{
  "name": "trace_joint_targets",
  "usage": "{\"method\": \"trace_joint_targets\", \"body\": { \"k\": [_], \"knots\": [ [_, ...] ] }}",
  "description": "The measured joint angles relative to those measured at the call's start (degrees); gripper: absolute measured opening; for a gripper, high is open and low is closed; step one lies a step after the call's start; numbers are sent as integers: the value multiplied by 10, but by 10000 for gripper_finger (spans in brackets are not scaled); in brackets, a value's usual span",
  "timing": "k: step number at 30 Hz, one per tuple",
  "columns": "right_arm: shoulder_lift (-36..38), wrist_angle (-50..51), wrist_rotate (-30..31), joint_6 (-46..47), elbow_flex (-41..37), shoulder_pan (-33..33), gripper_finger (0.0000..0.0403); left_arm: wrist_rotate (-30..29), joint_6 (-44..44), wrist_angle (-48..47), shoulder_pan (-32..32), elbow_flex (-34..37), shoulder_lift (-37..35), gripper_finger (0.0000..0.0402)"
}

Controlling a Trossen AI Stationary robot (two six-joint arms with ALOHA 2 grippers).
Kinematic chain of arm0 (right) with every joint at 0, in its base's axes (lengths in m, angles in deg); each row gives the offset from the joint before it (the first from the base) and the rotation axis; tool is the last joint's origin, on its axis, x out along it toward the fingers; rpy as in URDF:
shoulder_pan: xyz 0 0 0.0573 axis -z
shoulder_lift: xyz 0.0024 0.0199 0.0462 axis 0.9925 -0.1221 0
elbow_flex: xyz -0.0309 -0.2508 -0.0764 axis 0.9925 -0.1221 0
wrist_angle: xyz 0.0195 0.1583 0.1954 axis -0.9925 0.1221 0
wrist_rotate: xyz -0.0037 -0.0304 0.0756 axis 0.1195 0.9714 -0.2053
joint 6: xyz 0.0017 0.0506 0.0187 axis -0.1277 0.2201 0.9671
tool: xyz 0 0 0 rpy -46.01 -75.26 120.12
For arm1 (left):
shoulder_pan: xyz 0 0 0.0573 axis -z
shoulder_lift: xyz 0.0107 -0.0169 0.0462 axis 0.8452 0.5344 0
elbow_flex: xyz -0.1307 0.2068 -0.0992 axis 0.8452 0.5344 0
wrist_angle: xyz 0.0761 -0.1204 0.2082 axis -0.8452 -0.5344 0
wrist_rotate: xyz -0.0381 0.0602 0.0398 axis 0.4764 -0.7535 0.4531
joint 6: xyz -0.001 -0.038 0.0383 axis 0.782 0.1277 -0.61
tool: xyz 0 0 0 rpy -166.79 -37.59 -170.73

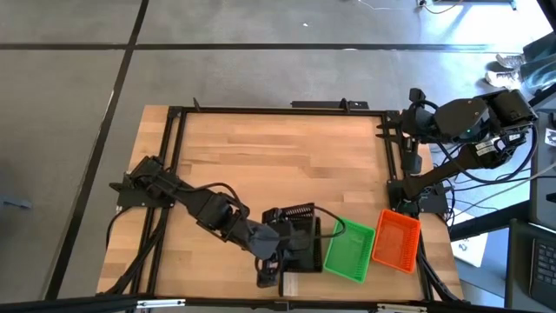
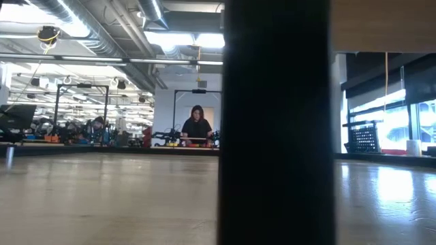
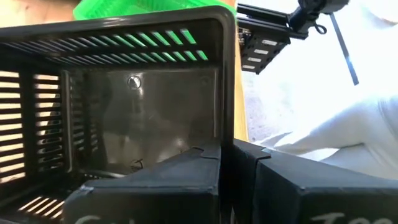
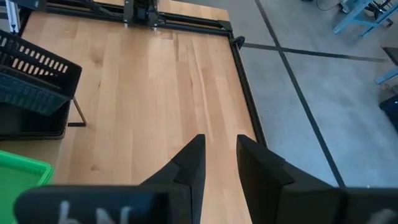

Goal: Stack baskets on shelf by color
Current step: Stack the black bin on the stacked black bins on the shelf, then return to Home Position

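A: Where is the left hand [image 1: 276, 261], and what is it doing?

B: It sits at the near edge of the wooden surface [image 1: 278, 156], a little left of the middle in the overhead view. Its fingers [image 3: 186, 180] are clamped on the wall of a black basket [image 1: 300, 236]. From the left wrist camera you look into that basket: slotted sides, a smooth dark floor, and the rim pinched between the two dark fingers.

A: And the other baskets?

B: A green basket [image 1: 349, 252] lies just beside the black one, on its right, touching it or nearly so. An orange basket [image 1: 397, 240] lies next to the green one, at the surface's near right corner. Both rest tilted at a slight angle to the surface's edge. The green one also shows through the black basket's slots in the left wrist view.

A: What about the right hand [image 4: 219, 163]?

B: The right arm is drawn back by the far right corner, off past the black frame [image 1: 174, 130]. Its fingers stand somewhat apart with nothing between them, over bare wood.

A: Anything in the level view?

B: A wide dark upright [image 2: 276, 122] blocks the middle. Beyond it, a person [image 2: 197, 126] stands far back in the room.
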Motion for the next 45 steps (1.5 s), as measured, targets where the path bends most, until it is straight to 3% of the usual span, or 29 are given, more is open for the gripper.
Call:
{"method": "trace_joint_targets", "body": {
  "k": [12,17,25,31,37,45],
  "knots": [
    [0,0,0,-3,0,0,90,4,51,1,-9,0,0,75],
    [0,0,0,-3,0,0,90,9,54,19,-9,0,0,86],
    [1,0,-20,-4,0,0,90,10,49,22,-8,0,0,83],
    [-1,0,-40,-1,0,0,84,23,-16,14,-13,0,0,76],
    [12,0,-44,15,0,0,11,20,-36,-47,-30,0,-25,12],
    [47,0,-157,27,0,-3,3,-58,-103,-144,-39,0,-85,1]
  ]
}}
